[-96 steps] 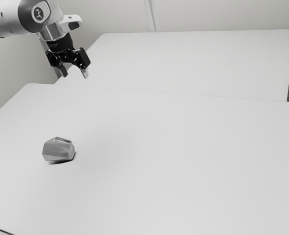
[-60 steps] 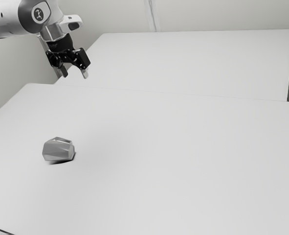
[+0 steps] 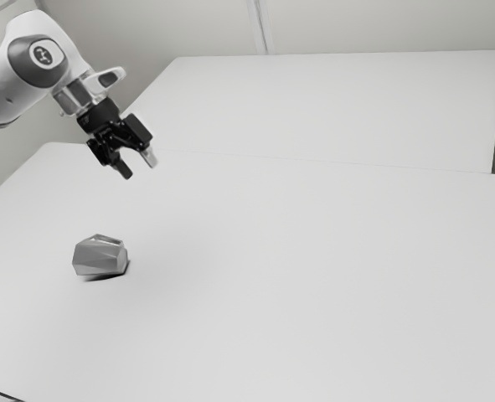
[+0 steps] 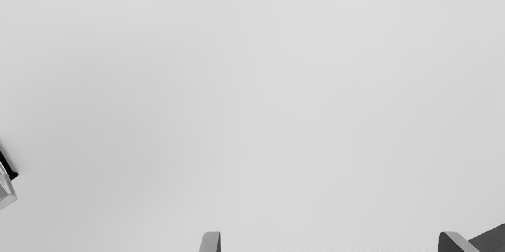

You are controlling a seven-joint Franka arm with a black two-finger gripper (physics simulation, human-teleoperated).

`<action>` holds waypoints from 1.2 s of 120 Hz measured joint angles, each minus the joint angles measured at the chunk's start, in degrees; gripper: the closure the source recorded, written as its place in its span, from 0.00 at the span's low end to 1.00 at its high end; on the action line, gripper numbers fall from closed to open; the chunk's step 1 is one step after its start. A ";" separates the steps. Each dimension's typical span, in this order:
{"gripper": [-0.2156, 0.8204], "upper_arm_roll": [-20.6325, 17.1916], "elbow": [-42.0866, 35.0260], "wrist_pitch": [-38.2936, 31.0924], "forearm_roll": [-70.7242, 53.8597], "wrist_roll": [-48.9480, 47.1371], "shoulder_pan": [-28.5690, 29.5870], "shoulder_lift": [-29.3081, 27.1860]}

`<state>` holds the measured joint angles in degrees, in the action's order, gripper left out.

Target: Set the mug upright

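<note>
Brought the pincer lower and nearer to the mug since the last frame, swinging the arm down along with it and tilting it more. Left the mug in the same spot, though.

Exterior view: got the pincer up in the air over the table, aimed down and kinda toward the exterior view's right. Can see the mug down below the pincer and a bit toward the exterior view's left, well apart from it, lying on its side on the table with a dark shadow under it. Also seeing a second white top beyond the pincer, plus a pale wall behind that.

Wrist view: got the fingers spread nice and wide. Spotting part of the mug way off to one side of the pincer, outside the gap, cut off by the picture's edge. Catching its shadow too, right beside it. Looking at plain white table ahead of the pincer.
</note>
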<state>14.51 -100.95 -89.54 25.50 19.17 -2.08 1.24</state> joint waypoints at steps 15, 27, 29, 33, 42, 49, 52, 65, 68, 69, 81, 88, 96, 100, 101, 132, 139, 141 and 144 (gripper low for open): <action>0.21 0.20 0.56 1.74 2.45 4.30 7.83 2.09; 0.21 0.30 0.69 2.98 3.98 7.47 19.58 3.69; 0.21 0.33 0.70 3.13 4.22 7.97 21.07 3.96; 0.21 0.34 0.72 3.43 4.81 9.05 23.28 4.65; 0.21 0.34 0.73 3.97 6.72 11.72 25.73 7.82; 0.21 0.44 0.83 4.25 8.45 13.95 27.35 10.82; 0.21 0.54 1.03 4.35 9.44 14.98 28.09 12.39; 0.21 1.33 1.84 4.66 12.31 19.21 31.25 17.24; 0.21 1.99 1.55 4.71 12.72 20.08 31.37 17.67; 0.21 2.16 1.42 4.72 12.83 20.36 31.41 17.77; 0.21 3.45 -0.03 4.80 14.75 23.43 32.15 19.70; 0.21 3.74 -1.10 4.76 16.85 25.04 32.62 20.98; 0.21 3.89 -3.37 4.19 20.10 26.71 33.21 21.43; 0.21 3.90 -4.53 3.58 21.95 27.48 33.36 21.53; 0.21 3.90 -4.82 3.44 22.42 27.67 33.37 21.55; 0.21 3.79 -10.54 0.89 31.77 34.28 32.71 22.02; 0.23 3.50 -10.92 0.83 32.21 35.63 32.59 22.41; 0.26 3.43 -11.13 0.88 32.31 35.99 32.56 22.47; 0.31 3.36 -11.46 0.96 32.42 36.53 32.53 22.52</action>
<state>17.87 -112.41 -88.57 57.92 55.69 30.45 23.76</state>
